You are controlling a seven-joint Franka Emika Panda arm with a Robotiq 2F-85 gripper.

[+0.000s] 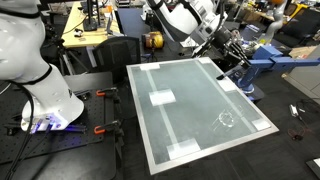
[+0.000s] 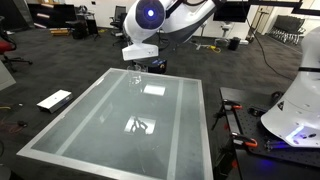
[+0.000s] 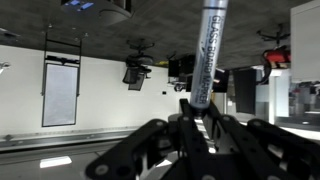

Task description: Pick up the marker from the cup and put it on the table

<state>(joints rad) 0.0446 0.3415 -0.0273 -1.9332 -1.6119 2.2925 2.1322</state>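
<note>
- In the wrist view, we see the tool [image 3: 200, 128] clamped on the marker [image 3: 208, 50], its dark fingers [image 3: 160, 140] pressed to the barrel's lower end.
- The marker is a grey barrel with dark lettering. It points toward 12 o'clock and leans slightly toward 1.
- In both exterior views, the tool [image 1: 210, 46] [image 2: 137, 70] hangs above the bench [image 1: 180, 125] [image 2: 100, 120], at the 12 o'clock edge of the top. The marker is small and hard to make out there.
- The cup [image 1: 225, 120] [image 2: 140, 125] stands on the bench, well apart from the tool. It sits toward 4 o'clock of the top in an exterior view and near the 12 o'clock edge in an exterior view.
- A whitish tape patch [image 1: 162, 98] [image 2: 153, 88] lies on the top between the tool and the cup.
</note>
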